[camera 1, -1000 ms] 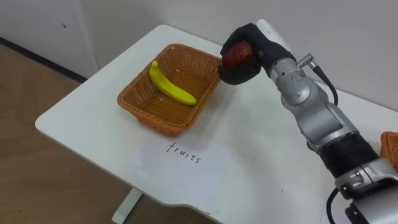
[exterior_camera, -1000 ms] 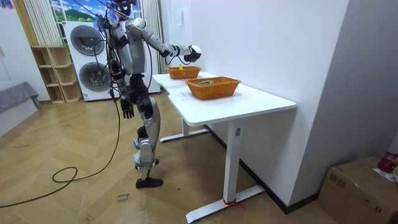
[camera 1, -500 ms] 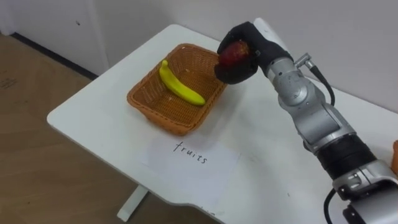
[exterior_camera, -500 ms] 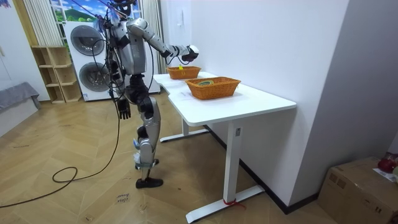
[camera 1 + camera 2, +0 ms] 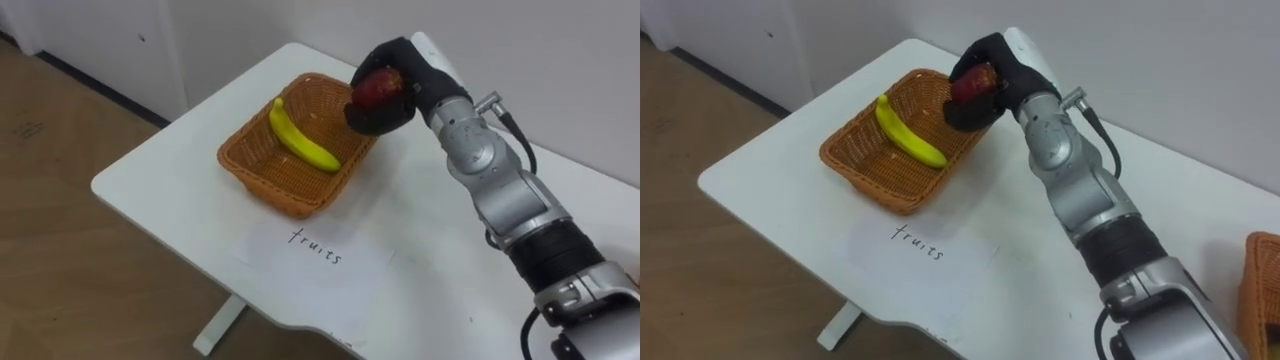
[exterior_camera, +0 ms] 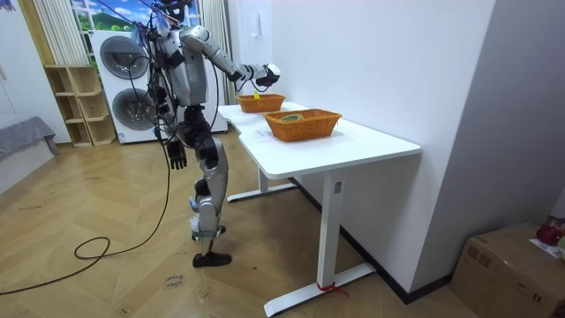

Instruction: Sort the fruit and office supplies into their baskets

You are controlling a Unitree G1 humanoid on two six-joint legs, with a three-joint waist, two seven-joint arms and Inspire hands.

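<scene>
White table (image 5: pixel 420 250) against a plain wall. Clenched round the apple (image 5: pixel 378 88): right hand (image 5: pixel 408 72), poised over the far right rim of the basket (image 5: pixel 250 165), apple clear of the wicker. Roundish, so no real long axis; stem end hidden (can't say which way up). Below, banana (image 5: pixel 303 145) already in, lying lengthwise, far left to near right. Label (image 5: pixel 320 250) just before the basket. Fruit judged nearly sorted: only the release left. Second basket (image 6: pixel 303 124) nearer in the room view, contents unclear. Left hand (image 6: pixel 177 157) down by the hip, idle.
</scene>
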